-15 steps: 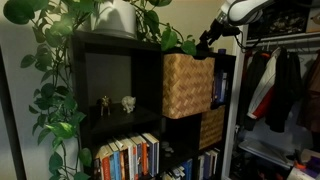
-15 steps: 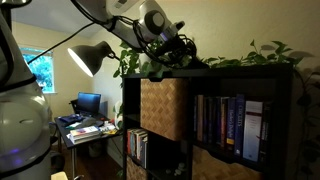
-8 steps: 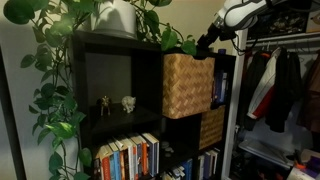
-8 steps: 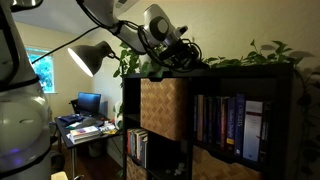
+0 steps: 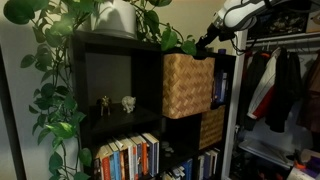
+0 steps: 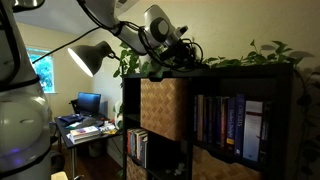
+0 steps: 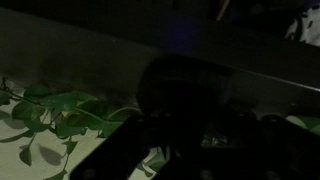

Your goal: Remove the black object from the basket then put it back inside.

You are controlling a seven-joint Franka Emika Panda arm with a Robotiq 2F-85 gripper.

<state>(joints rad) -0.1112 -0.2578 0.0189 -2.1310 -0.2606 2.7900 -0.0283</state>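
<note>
1. The tool [image 5: 202, 44] hangs at the top edge of a dark, square-celled shelf [image 5: 120, 42], its black body half lost among glossy leaves
2. Both exterior views are too small and the wrist view too dim to tell whether its fingers are spread, pressed together or pinching something
3. Directly below the tool sits the basket [image 5: 187, 85], a cube of light tan wicker with a tight herringbone weave that fills its upper cell
4. In an exterior view the basket's flat woven front [image 6: 163, 108] shows pale against the dark frame, with the tool just above its top rim
5. Lower down from the tool, a smaller, darker brown woven basket [image 5: 211, 128] occupies another cell
6. A trailing plant [image 5: 60, 90] with heart-shaped green leaves spreads along the shelf top on either side of the tool, rooted in a smooth white pot [image 5: 118, 18]
7. The wrist view catches those leaves [image 7: 55, 110] beside a dark rounded shape too murky to name
8. Rows of upright books [image 5: 128, 158] stand in the cells below
</note>
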